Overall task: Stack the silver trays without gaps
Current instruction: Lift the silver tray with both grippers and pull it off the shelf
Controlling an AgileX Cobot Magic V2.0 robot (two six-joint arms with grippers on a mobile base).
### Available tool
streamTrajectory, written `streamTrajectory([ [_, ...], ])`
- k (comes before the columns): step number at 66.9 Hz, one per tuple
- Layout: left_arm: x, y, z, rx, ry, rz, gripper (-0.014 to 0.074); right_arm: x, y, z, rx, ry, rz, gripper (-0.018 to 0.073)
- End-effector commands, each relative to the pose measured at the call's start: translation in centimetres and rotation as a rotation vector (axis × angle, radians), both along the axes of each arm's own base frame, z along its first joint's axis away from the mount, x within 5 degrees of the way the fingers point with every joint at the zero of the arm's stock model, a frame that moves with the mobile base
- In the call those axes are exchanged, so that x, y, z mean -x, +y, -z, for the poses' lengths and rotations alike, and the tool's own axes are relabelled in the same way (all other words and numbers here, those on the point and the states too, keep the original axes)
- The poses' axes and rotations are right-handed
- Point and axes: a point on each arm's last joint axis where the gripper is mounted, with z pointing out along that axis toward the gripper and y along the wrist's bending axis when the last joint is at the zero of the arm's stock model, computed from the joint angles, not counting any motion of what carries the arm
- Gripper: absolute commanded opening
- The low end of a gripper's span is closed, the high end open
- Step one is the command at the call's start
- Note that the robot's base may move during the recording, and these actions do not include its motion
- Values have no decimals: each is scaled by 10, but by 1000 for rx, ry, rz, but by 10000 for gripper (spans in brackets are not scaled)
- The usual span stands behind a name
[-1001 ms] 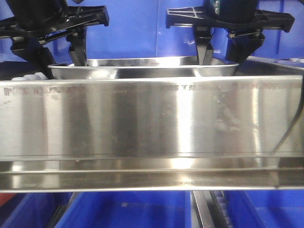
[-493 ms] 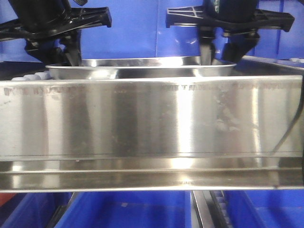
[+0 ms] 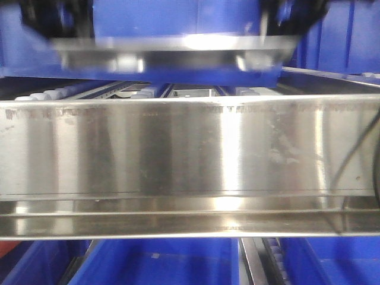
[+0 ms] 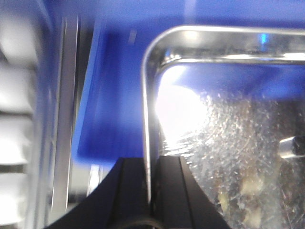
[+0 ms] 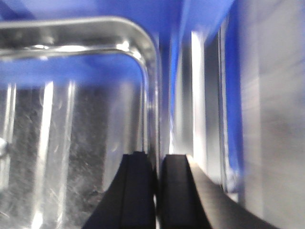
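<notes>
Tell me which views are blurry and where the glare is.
Front view: the silver tray is smeared by blur; the steel rail is sharp, with a bright vertical glare band. Left wrist view: blown-out white glare on the tray floor; the left tool, clamped on its rim, is dark. Right wrist view: streaky blur at right; the right tool, clamped on the rim, is dark too.

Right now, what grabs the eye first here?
A silver tray hangs motion-blurred in the air at the top of the front view. Left fingers and right fingers each pinch its rim at opposite ends. A broad brushed-steel rail fills the foreground.
</notes>
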Motion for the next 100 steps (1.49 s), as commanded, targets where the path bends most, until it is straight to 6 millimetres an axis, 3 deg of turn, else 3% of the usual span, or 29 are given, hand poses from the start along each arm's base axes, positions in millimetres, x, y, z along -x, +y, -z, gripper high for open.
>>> streamTrajectory([
  [1,17,-4,-24,45,-64,21,-16,11,-7,-31,-45,-117,17,-12],
  [11,45,-7,-47,17,-204,-27,-16,42,-14,-51,-9,-230,56,-12],
  [22,76,-14,-54,19,-281,-24,-16,73,-10,-51,-29,-286,39,-12],
  [41,124,-7,-45,65,-341,-41,-16,126,-8,-41,-5,-352,54,-12],
  [55,153,1,-32,22,-322,-28,-16,156,8,-26,54,-345,-9,-12],
  [67,158,-3,-31,16,-319,-3,-16,168,16,-20,59,-363,-13,-15],
  [100,161,-4,-30,9,-292,25,-16,169,15,-20,40,-354,24,-15],
])
